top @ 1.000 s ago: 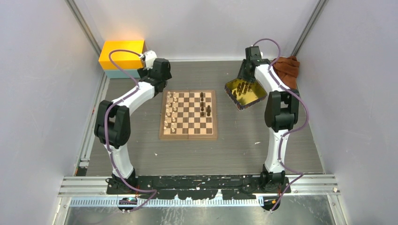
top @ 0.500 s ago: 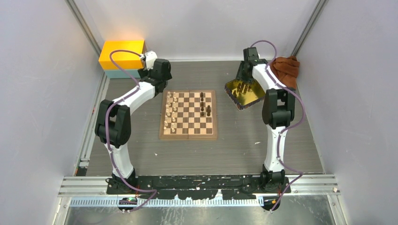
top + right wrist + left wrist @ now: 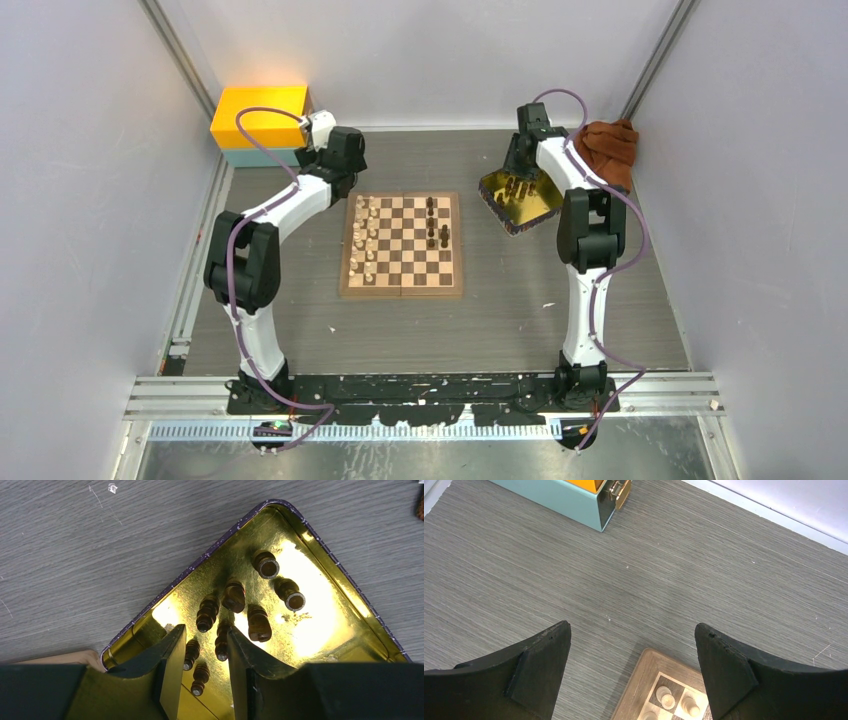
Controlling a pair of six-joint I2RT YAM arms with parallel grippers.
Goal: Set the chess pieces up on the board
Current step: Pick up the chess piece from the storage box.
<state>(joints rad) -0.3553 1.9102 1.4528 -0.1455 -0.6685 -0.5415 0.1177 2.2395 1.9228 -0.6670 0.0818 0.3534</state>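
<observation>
Above the grey wood-grain desk (image 3: pixel 674 580) the left claw (image 3: pixel 631 627) is held wide apart, the right claw (image 3: pixel 205 632) narrowly apart around dark brown wooden chessmen (image 3: pixel 259 622) in a gold tray (image 3: pixel 330 625).

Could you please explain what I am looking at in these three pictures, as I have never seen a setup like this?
The machine is a left robot arm and a right robot arm, bolted at the near edge of a grey wood-grain table. One picture looks down from above; the other two come from a camera on each wrist, so the black wedges there are its own fingers. On the table lie a square wooden chessboard carrying pale cream chessmen and a few dark chessmen, an orange box on a teal base, a brown cloth, and a gold tin tray of dark brown chessmen. The left gripper is wide open near the board's corner, holding nothing. The right gripper hangs over the tray, fingers slightly apart, clamping nothing.
</observation>
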